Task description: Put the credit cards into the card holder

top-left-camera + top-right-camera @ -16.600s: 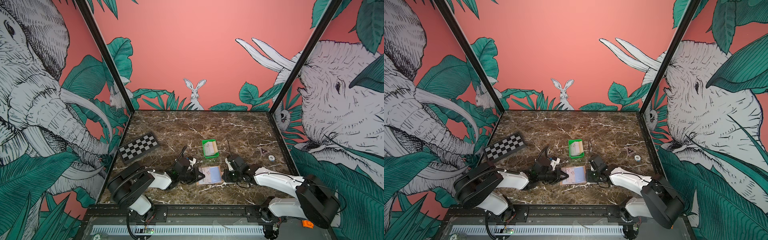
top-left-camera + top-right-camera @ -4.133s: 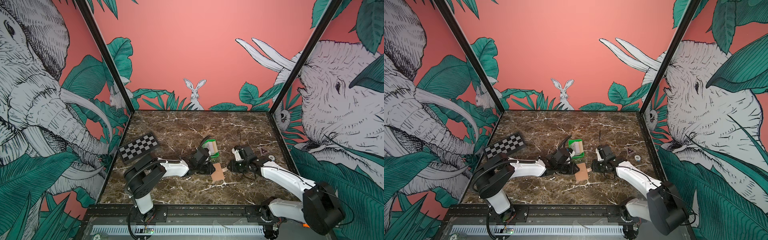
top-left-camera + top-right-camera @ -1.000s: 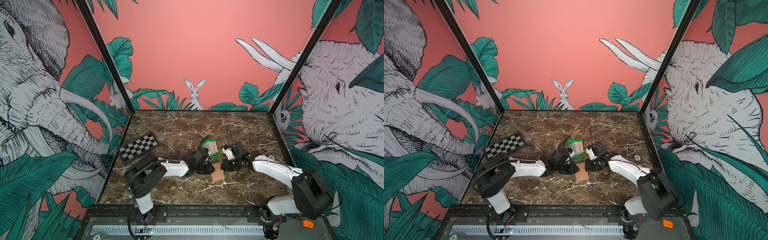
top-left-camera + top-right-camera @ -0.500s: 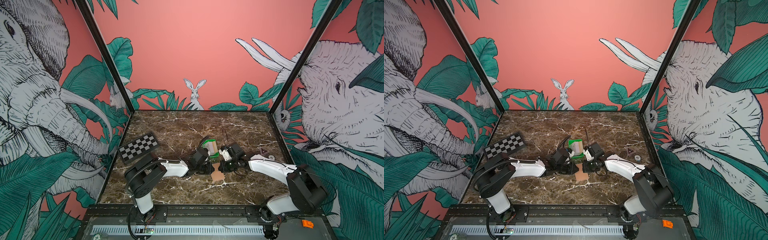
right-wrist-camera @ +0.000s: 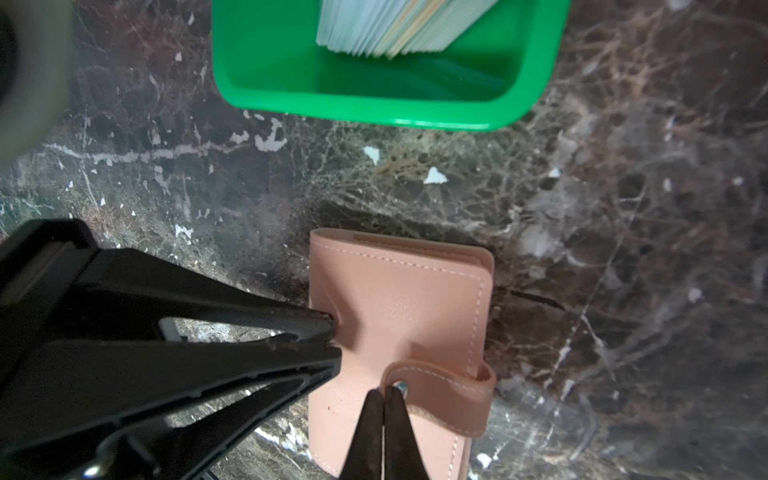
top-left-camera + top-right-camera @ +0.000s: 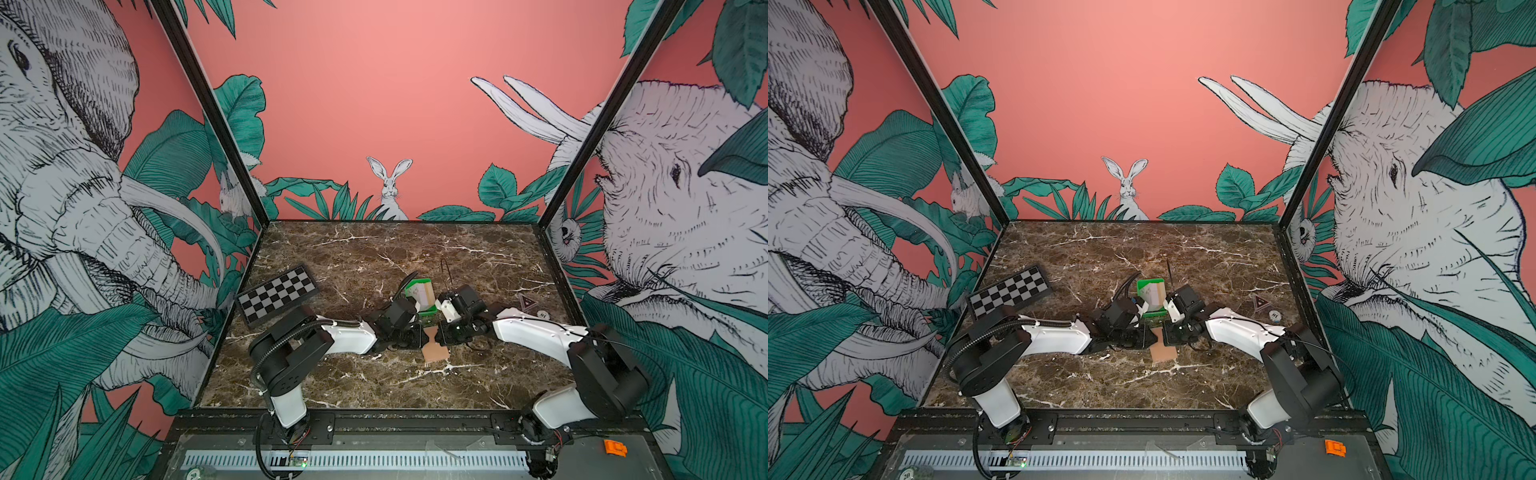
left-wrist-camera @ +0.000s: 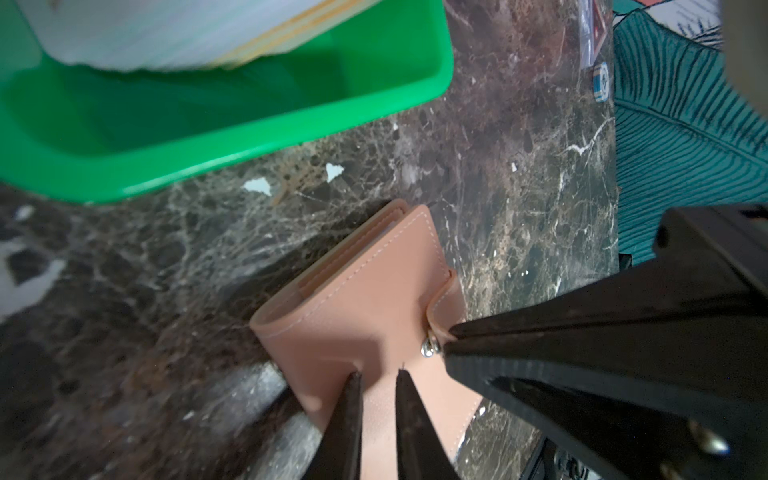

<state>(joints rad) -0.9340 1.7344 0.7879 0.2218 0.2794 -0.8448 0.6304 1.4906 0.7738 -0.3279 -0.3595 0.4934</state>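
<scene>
The tan card holder (image 6: pixel 435 353) (image 6: pixel 1163 353) lies folded shut on the marble between my two grippers. My left gripper (image 7: pixel 378 376) (image 6: pixel 422 338) is part open on the spine edge of the card holder (image 5: pixel 415 299), denting the leather. My right gripper (image 5: pixel 384 392) (image 6: pixel 1165 332) is shut, its tips touching the free end of the strap (image 5: pixel 440 395) beside the metal snap (image 7: pixel 430 347); I cannot tell whether the strap is pinched. The credit cards (image 5: pixel 399 25) (image 7: pixel 166 29) (image 6: pixel 424 293) stand as a leaning stack in a green tray (image 5: pixel 374 104) (image 7: pixel 291 104) just behind the holder.
A black-and-white checkerboard (image 6: pixel 278 293) lies at the left. A round poker chip (image 6: pixel 541 314) (image 7: pixel 600 81) and a small triangular piece (image 6: pixel 528 301) sit near the right wall. Both arms reach in low from the front, meeting at the middle.
Over the last second my right gripper has slid left to the card holder's strap. The left arm has stayed put. Long before, the holder lay open nearer the front.
</scene>
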